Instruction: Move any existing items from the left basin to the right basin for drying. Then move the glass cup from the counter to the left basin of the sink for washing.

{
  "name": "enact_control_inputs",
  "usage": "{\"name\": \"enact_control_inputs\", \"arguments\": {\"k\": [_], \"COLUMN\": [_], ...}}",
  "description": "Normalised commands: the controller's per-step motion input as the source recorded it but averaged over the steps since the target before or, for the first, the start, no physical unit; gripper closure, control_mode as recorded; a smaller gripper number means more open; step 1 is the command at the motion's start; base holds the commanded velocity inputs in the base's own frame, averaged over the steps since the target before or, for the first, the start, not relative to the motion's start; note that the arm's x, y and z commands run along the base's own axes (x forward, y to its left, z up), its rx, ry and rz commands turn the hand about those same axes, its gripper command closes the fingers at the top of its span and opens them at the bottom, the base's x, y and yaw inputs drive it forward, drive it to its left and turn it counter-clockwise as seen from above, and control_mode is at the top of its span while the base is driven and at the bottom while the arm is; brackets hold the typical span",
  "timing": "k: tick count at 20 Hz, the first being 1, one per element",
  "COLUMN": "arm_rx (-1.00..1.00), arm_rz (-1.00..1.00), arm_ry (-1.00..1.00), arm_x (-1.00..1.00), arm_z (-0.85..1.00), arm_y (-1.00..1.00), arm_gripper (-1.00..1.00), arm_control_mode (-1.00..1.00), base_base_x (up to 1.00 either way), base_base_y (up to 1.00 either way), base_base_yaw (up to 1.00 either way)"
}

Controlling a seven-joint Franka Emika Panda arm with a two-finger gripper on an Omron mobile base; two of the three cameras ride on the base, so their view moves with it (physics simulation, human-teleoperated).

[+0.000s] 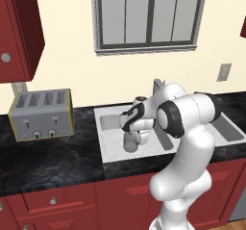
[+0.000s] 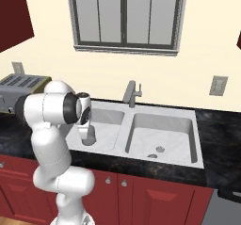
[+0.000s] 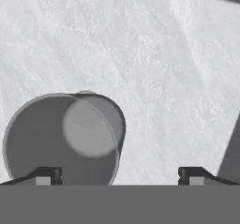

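No writing or brand can be read anywhere. The glass cup (image 3: 63, 138), a translucent pale tumbler, sits on the floor of the left basin (image 1: 109, 145), just under the gripper (image 3: 119, 175); its rim overlaps the left fingertip (image 3: 47, 175). The jaws stand spread wide, pinching nothing. The sink (image 2: 197, 160) is pale marbled grey, set in a black stone counter (image 1: 43, 157).
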Motion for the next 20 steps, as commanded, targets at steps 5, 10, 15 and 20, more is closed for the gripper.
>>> {"name": "enact_control_inputs", "arguments": {"k": [5, 10, 15, 20], "arm_rx": [0.00, -0.02, -0.04, -0.05], "arm_rz": [-0.02, -0.01, 0.00, 0.00], "arm_ry": [0.00, 0.00, 0.00, 0.00], "arm_x": [-0.20, -0.14, -0.09, -0.07], "arm_z": [0.30, 0.36, 0.39, 0.36], "arm_y": [0.00, 0.00, 0.00, 0.00], "arm_gripper": [-1.00, -1.00, -1.00, -1.00], "arm_control_mode": [-1.00, -1.00, -1.00, -1.00], "base_base_x": [0.00, 0.00, 0.00, 0.00], "base_base_y": [0.00, 0.00, 0.00, 0.00], "base_base_yaw": [0.00, 0.00, 0.00, 0.00]}}
